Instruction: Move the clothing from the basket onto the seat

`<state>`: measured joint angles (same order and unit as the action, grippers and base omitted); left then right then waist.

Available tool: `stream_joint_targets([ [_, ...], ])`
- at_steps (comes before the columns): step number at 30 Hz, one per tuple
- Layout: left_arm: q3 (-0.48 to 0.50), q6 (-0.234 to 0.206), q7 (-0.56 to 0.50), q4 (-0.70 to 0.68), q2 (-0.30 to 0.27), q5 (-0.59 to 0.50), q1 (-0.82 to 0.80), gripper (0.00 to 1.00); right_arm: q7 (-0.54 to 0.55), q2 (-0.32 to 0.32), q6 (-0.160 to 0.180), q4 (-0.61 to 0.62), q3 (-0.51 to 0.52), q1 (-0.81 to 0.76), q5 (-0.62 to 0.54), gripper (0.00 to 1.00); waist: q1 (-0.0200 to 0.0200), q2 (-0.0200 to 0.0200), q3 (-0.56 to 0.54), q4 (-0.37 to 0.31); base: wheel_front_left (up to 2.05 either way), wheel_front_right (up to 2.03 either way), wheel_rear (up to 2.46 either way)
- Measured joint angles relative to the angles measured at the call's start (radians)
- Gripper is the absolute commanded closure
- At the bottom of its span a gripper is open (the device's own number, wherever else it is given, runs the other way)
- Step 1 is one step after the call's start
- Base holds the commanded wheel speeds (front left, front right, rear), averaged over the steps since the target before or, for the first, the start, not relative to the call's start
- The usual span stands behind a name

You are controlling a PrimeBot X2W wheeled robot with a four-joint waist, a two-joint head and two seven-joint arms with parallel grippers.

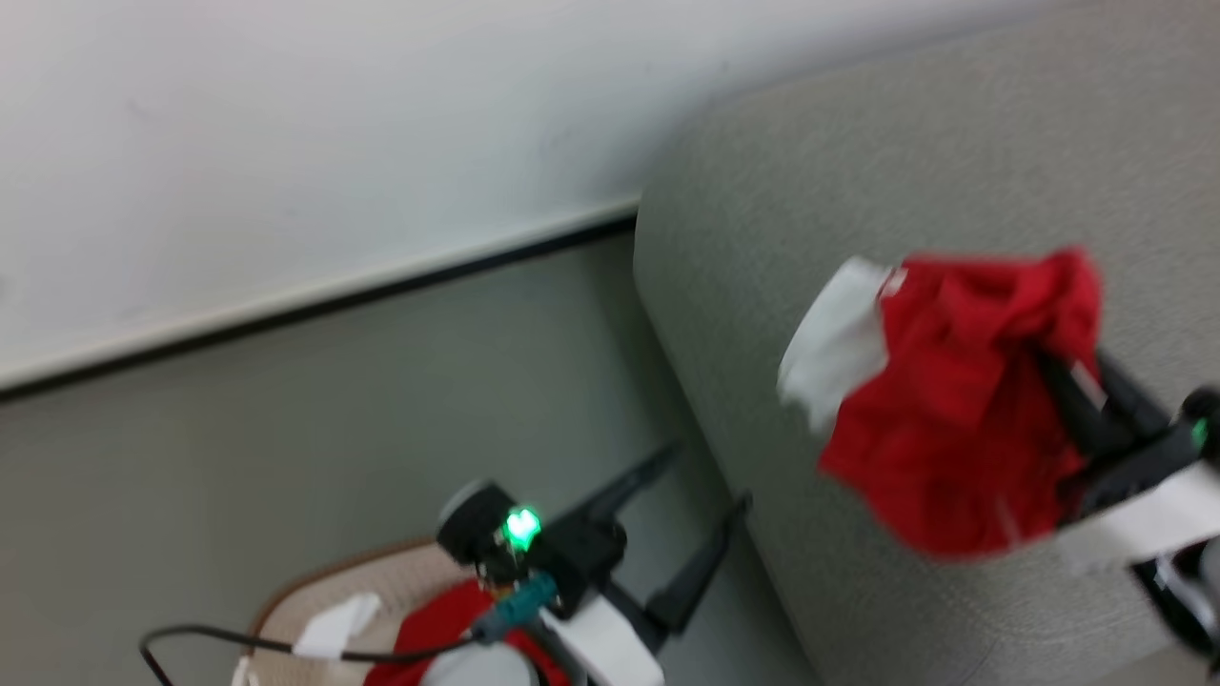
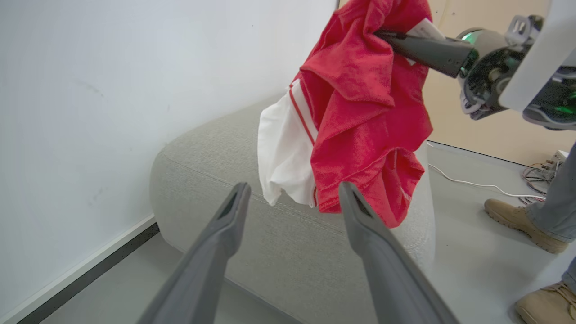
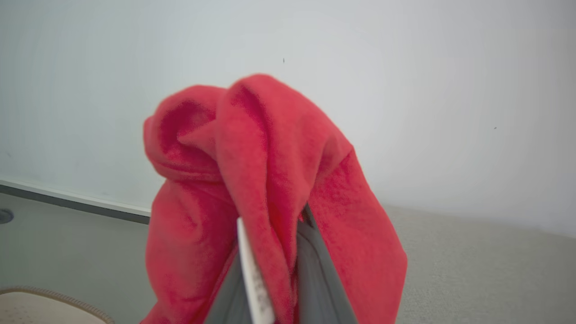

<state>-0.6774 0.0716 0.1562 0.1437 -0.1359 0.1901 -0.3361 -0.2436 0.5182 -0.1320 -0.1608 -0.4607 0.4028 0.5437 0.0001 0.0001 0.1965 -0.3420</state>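
A red garment (image 1: 953, 419) with a white panel is held pinched in the closed right gripper (image 1: 1053, 362), hung over the grey seat (image 1: 810, 191). The left gripper (image 1: 707, 474) is spread wide and empty, near the basket (image 1: 400, 572), in which more red clothing (image 1: 434, 624) lies.

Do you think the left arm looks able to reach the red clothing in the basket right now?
Probably yes: the left gripper hangs open and empty by the basket, whose red clothing lies uncovered, though it points towards the seat.
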Motion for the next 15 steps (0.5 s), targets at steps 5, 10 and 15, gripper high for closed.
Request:
stream_joint_targets([
  [5, 0.03, 0.007, -0.035, -0.046, -0.028, -0.029, -0.137, 0.0, -0.003, -0.01, 0.0, -0.056, 0.111, 0.189, -0.034, 1.0, 0.0001, 0.0, 0.126, 0.021, 0.0, 0.0, 0.0],
  [10, 0.059, 0.011, -0.067, -0.09, -0.051, -0.052, -0.247, 0.0, 0.026, 0.018, 0.0, -0.149, 0.214, 0.419, -0.048, 1.0, 0.0002, 0.0, 0.27, 0.048, 0.0, 0.0, 0.0],
  [15, 0.076, 0.011, -0.067, -0.115, -0.062, -0.057, -0.306, 0.0, 0.073, 0.086, 0.0, -0.264, 0.286, 0.639, -0.062, 1.0, 0.0003, 0.0, 0.406, 0.086, 0.0, 0.0, 0.0],
])
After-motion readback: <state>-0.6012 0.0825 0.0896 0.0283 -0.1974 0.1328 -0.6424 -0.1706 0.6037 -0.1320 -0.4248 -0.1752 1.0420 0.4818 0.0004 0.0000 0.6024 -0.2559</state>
